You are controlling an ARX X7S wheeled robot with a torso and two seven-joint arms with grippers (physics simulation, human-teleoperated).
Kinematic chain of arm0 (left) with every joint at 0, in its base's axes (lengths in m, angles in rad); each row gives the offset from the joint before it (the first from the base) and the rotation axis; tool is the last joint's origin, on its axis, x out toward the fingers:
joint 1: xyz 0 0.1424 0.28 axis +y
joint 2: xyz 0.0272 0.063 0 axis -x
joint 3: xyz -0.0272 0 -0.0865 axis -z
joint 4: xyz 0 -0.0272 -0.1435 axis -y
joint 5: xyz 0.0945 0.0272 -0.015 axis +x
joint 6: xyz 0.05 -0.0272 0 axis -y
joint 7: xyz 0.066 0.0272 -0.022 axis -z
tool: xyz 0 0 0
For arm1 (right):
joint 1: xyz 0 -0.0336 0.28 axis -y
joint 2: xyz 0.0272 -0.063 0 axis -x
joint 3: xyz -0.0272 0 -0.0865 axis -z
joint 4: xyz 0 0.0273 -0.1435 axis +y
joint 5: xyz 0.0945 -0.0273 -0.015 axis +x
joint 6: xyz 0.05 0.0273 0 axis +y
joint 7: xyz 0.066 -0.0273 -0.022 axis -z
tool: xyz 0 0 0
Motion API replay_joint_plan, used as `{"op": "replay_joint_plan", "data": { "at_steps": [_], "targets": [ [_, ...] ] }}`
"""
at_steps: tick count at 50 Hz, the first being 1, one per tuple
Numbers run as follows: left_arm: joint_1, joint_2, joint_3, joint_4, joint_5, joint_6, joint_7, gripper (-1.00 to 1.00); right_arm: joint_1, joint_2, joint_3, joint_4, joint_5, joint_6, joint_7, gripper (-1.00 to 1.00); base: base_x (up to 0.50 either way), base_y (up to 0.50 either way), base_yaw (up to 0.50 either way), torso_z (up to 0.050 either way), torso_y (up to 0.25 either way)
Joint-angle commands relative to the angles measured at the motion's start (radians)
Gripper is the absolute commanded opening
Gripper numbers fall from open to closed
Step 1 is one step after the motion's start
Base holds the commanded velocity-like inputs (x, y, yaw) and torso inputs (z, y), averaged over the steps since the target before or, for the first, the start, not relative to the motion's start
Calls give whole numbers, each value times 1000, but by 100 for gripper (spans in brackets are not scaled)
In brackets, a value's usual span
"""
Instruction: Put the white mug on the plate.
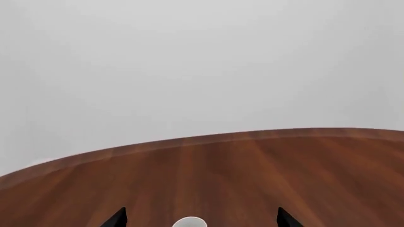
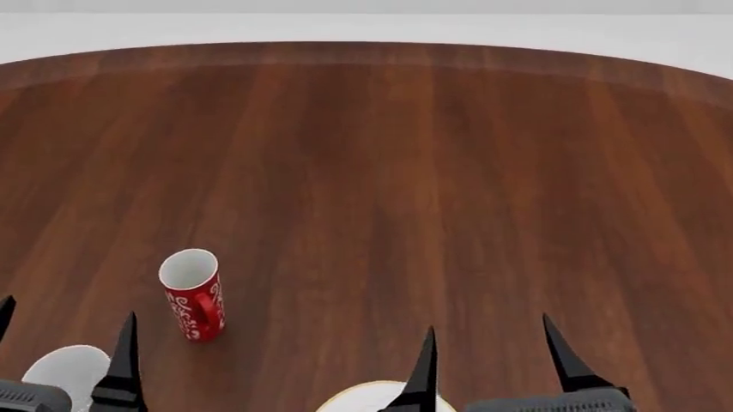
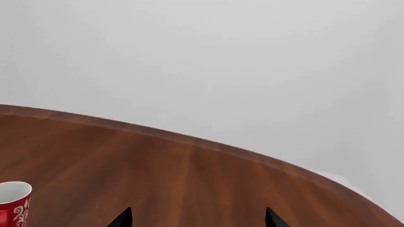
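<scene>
The white mug [image 2: 63, 371] stands at the near left table edge, only its top showing. It lies beyond and below the open fingers of my left gripper [image 2: 69, 311]. In the left wrist view its white rim [image 1: 189, 222] peeks up between the spread tips of the left gripper [image 1: 201, 210]. The plate [image 2: 357, 397] is a white sliver at the near centre edge, partly hidden by a finger of my right gripper [image 2: 488, 324]. The right gripper [image 3: 198, 210] is open and empty over bare wood.
A red mug [image 2: 191, 294] with a white swirl pattern stands upright just beyond and right of the white mug; it also shows in the right wrist view [image 3: 13, 203]. The round brown wooden table [image 2: 390, 172] stretches ahead to its far curved edge.
</scene>
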Motion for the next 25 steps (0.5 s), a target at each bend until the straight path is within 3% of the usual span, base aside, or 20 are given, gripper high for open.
{"op": "replay_joint_plan", "data": {
  "at_steps": [1,25],
  "targets": [
    [-1,-4,3,4,-6,-2,-6,100,2,7,-7,4,-2,-3,7,100,266,0,0,0,0],
    [11,-16,-2,-19,-15,-7,-23,100,0,18,-2,-22,6,17,25,100,234,0,0,0,1]
  ]
}}
